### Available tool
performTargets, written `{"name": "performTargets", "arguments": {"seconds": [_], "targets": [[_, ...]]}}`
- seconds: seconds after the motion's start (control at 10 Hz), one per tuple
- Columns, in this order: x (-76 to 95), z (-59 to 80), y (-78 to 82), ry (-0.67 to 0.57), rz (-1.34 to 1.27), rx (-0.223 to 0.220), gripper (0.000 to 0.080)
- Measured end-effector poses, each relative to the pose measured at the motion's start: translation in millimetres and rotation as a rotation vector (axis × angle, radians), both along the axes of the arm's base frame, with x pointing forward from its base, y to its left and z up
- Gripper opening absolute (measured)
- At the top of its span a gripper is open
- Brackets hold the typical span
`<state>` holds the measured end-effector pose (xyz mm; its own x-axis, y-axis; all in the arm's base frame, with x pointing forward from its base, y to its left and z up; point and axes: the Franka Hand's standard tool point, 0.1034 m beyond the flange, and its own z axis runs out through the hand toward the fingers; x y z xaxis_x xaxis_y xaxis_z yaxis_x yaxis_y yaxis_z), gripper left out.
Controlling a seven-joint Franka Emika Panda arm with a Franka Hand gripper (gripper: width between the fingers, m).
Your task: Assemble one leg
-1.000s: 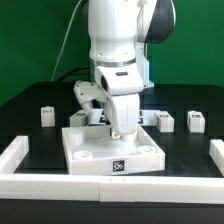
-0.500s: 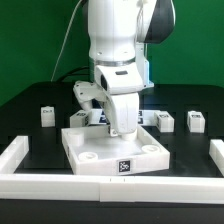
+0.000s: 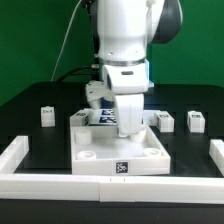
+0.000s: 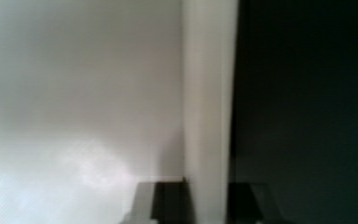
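The large white square tabletop (image 3: pixel 120 152) lies on the black table, with a tag on its front face. My gripper (image 3: pixel 128 127) reaches down onto its far side. In the wrist view my gripper (image 4: pixel 210 205) straddles the tabletop's raised white rim (image 4: pixel 208 100), one dark finger (image 4: pixel 169 204) on each side, touching it. Four small white legs with tags stand apart from the gripper: two at the exterior view's left (image 3: pixel 46 115) and two at its right (image 3: pixel 166 121) (image 3: pixel 196 121).
A white rail (image 3: pixel 14 152) borders the table on the left, front and right (image 3: pixel 216 152). The marker board (image 3: pixel 103 117) lies behind the tabletop, partly hidden by the arm. A cable hangs at the back left.
The arm has moved toward the exterior view's right, and the tabletop has slid right with it. The legs have not moved.
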<state>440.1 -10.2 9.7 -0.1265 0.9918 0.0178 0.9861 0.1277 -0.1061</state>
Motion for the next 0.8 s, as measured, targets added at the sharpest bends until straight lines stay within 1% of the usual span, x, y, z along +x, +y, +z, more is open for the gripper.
{"name": "performTargets", "arguments": {"seconds": [0.1, 0.3, 0.5, 0.6, 0.8], "targets": [[4.2, 0.1, 12.7, -0.004, -0.058, -0.004, 0.0068], [26.2, -0.5, 45.3, -0.026, -0.097, 0.003, 0.0068], [44.3, -0.1, 70.8, -0.042, -0.144, 0.007, 0.0068], [51.8, -0.1, 79.3, -0.052, -0.139, 0.012, 0.0067], [53.3, -0.6, 89.4, -0.044, -0.142, 0.012, 0.0067]]}}
